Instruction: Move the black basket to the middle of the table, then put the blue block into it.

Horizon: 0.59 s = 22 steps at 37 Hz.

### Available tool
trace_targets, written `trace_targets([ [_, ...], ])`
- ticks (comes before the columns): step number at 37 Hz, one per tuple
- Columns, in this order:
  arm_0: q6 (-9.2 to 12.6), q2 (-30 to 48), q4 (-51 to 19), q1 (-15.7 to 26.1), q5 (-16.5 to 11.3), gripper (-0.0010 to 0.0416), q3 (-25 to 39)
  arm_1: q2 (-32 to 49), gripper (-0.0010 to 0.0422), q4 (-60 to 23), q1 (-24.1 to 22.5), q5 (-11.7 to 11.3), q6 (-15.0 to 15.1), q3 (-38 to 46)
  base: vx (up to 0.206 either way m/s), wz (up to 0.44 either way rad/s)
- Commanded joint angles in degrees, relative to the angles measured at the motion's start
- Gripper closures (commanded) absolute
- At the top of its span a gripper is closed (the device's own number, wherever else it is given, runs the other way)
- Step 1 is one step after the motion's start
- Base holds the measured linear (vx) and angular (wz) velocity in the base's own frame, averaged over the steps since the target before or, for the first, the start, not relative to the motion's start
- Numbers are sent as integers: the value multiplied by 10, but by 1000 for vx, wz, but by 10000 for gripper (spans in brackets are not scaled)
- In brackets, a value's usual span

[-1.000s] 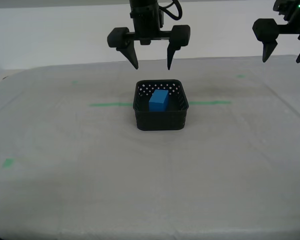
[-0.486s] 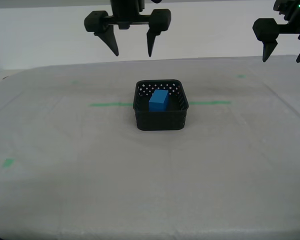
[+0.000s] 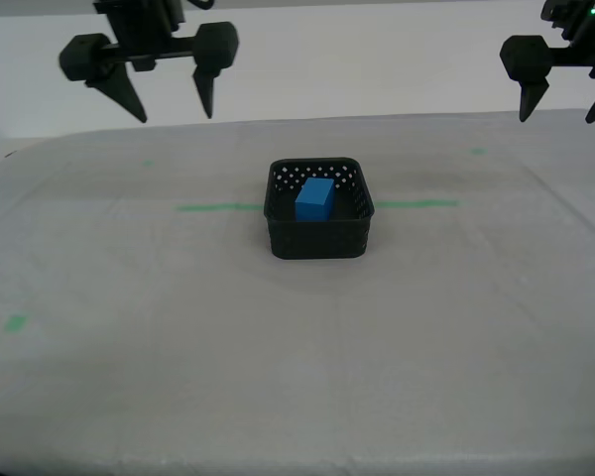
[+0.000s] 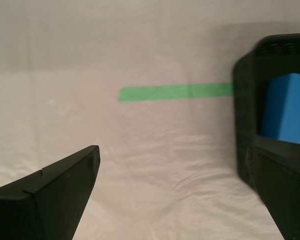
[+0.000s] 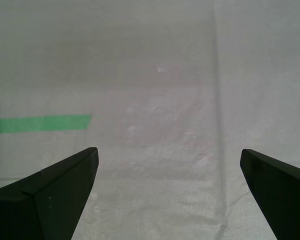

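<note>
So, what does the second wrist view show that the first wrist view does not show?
Only the second wrist view shows the black basket with the blue block inside it. The first wrist view shows nothing of its own, only bare cloth between its fingers. Both views share the table, a piece of green tape line, and open jaws holding nothing.

The black basket (image 3: 319,222), square with rounded corners and perforated walls, sits upright mid-surface (image 3: 297,357) on the green tape line (image 3: 216,207). The bright blue block (image 3: 315,199) lies inside it, slightly tilted.
</note>
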Motion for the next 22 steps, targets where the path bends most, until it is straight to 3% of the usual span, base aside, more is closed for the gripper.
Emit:
trace_targets([
  [1,-1,0,0,0,0,7,0,-18,11,1,31,9,20,-23,0,0],
  [12,-1,0,2,0,0,7,0,-49,12,11,97,7,55,-61,0,0],
  [22,-1,0,2,0,0,7,0,-50,12,20,120,-5,80,-67,0,0],
])
